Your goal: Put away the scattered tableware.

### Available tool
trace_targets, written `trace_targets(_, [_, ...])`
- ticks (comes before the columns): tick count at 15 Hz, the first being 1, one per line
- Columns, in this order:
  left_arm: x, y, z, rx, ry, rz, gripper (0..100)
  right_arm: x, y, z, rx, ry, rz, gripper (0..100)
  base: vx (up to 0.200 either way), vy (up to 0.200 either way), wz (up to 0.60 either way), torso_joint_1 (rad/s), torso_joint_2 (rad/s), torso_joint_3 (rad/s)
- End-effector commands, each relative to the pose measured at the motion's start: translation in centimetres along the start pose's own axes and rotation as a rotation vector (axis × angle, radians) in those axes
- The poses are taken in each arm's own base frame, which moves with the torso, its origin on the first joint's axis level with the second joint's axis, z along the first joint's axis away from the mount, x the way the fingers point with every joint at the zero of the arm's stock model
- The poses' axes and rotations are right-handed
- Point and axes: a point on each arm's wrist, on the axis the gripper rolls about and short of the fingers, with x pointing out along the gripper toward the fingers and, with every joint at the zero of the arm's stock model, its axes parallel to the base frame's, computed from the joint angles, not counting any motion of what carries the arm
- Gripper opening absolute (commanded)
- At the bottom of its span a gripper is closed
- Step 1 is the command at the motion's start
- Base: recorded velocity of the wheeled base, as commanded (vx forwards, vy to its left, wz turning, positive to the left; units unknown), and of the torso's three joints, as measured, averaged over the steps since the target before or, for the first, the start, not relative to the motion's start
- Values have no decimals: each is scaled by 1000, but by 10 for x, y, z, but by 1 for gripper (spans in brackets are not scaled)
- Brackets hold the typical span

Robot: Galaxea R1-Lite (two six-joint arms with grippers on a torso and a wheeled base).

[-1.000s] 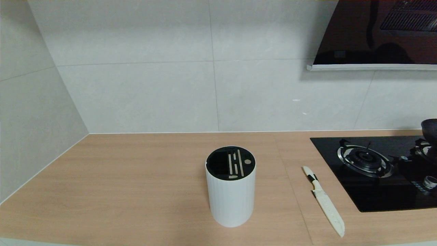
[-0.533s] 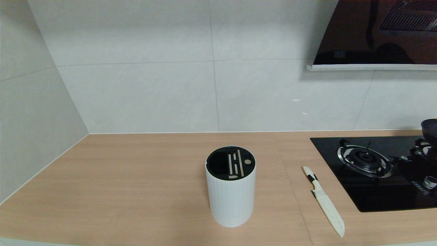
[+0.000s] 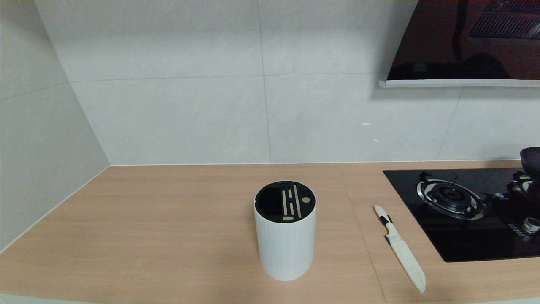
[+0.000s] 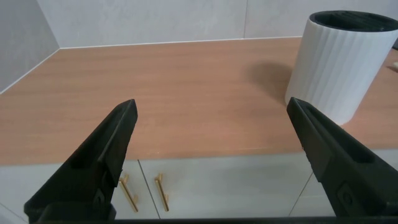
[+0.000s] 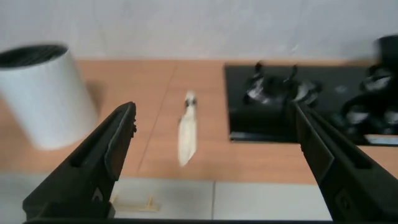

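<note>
Holds the left end effector (image 4: 210, 106) released, fingers wide apart, in front of the bench (image 3: 168, 219) edge, facing the empty bench left of the white knife holder (image 3: 285, 236). Holds the right end effector (image 5: 214, 109) released as well, facing the knife (image 3: 398, 247). Finds the knife lying flat on the bench between the holder and the black stove (image 3: 430, 228), touching neither, handle toward the wall. Finds the holder upright, slotted top open.
</note>
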Motion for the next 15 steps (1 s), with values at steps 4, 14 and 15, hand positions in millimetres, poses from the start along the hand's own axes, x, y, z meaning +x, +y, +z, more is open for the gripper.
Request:
trace_targets(4, [0, 0, 0, 0, 1, 1, 100, 128, 8, 45, 16, 492, 155, 100, 0, 0, 0, 0, 0, 0])
trace_targets(14, [0, 0, 0, 2, 3, -1, 100, 285, 31, -20, -66, 662, 118, 100, 0, 0, 0, 0, 0, 0])
trace_targets(15, [0, 0, 0, 2, 1, -1, 100, 293, 32, -28, -69, 679, 112, 100, 0, 0, 0, 0, 0, 0])
